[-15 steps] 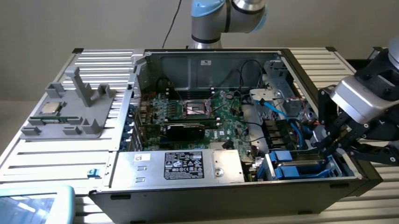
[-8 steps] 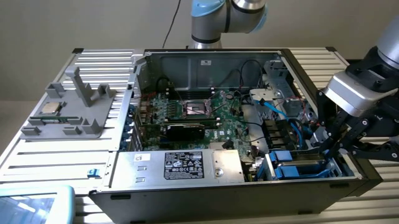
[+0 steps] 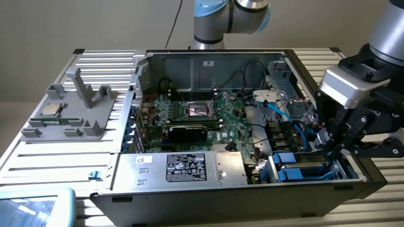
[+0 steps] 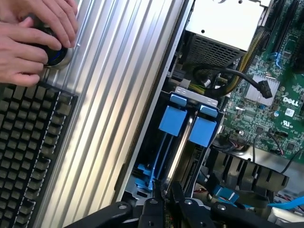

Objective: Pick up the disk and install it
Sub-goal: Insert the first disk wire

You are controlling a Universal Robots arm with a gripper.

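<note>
Starting at the exterior view's left, I count one grey fixture (image 3: 69, 106) on the ribbed metal table (image 3: 50, 161), with one small square CPU chip (image 3: 51, 109) sitting on it. At the bottom corner there is one pale blue-rimmed object (image 3: 31, 205) that the frame cuts off, so I can't say what it is. In the middle lies one open computer case (image 3: 215, 198), with one green motherboard (image 3: 208, 111) inside and one silver power supply (image 3: 183, 168) with a black label along its near wall. Toward the exterior view's right is the drive bay (image 3: 273, 168) in the case's near corner. The one disk (image 3: 309, 161) stands on edge inside it, with only a thin silver strip showing between blue rails and its label hidden. The one arm (image 3: 388, 28) is cut off by the frame edge, and its one gripper (image 3: 332, 150) reaches down into the bay right at the disk. In the wrist view I count two blue tabs (image 4: 171, 118) at the bay's far end, with the disk's bright edge running between them toward the gripper (image 4: 164, 192). The pincer is clamped on that edge; it is dark on dark there. Two hands rest on a round blue-and-black knob (image 4: 57, 54) beside one black keyboard (image 4: 28, 142), both partly cut off.
</note>
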